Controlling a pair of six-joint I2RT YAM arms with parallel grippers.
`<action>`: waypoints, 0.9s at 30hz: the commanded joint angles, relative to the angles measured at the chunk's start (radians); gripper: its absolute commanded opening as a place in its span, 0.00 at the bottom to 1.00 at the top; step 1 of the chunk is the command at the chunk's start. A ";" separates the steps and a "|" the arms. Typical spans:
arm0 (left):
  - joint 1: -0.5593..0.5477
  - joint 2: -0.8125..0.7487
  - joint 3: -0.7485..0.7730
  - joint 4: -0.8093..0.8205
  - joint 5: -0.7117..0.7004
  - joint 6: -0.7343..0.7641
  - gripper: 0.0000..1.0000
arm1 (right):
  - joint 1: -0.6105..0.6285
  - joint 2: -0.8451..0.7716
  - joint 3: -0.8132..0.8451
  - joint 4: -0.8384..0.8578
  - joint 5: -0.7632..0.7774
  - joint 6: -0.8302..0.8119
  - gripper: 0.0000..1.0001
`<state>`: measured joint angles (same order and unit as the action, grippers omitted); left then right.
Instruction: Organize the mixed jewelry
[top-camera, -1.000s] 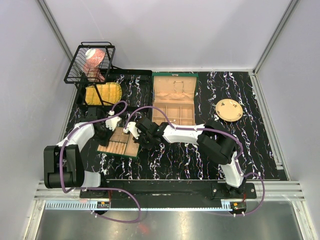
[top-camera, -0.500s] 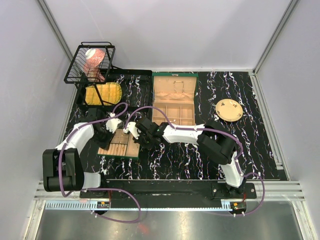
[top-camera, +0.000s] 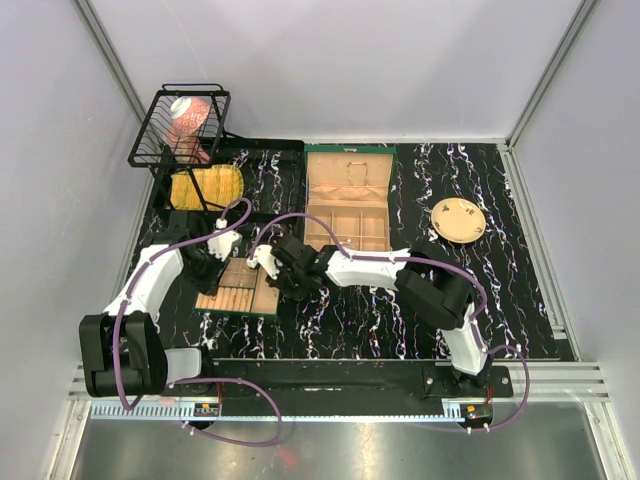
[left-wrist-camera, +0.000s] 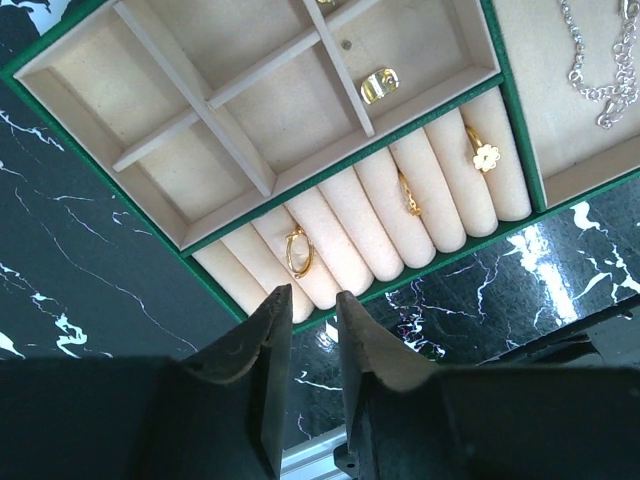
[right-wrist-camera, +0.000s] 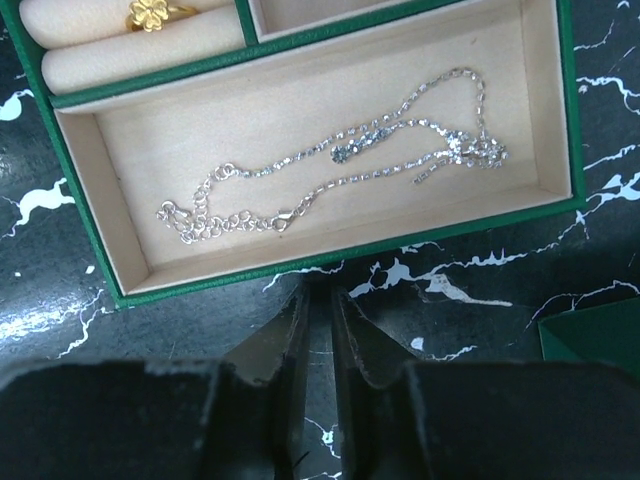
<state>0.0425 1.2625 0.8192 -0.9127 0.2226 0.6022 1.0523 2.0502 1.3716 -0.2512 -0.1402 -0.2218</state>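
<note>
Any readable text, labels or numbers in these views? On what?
None readable.
Pink pack in the basket: print too small to read.
Tags at the near rail: too small to read.
Tray: no text in either wrist view.

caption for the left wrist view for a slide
Left gripper hovers, jaws slightly apart and empty, over the tray with ring rolls holding gold rings.
</note>
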 joint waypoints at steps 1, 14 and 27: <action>0.013 -0.032 0.041 -0.009 0.023 0.002 0.27 | 0.008 -0.071 -0.009 -0.008 0.024 -0.014 0.21; 0.048 -0.066 -0.011 0.066 0.080 0.048 0.28 | 0.008 -0.182 0.047 -0.082 0.016 -0.044 0.24; 0.072 -0.109 -0.005 0.113 0.104 -0.024 0.28 | 0.029 -0.139 0.213 -0.235 -0.004 -0.111 0.37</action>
<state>0.0963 1.1915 0.7898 -0.8509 0.2882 0.6174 1.0550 1.9102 1.5276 -0.4442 -0.1276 -0.2932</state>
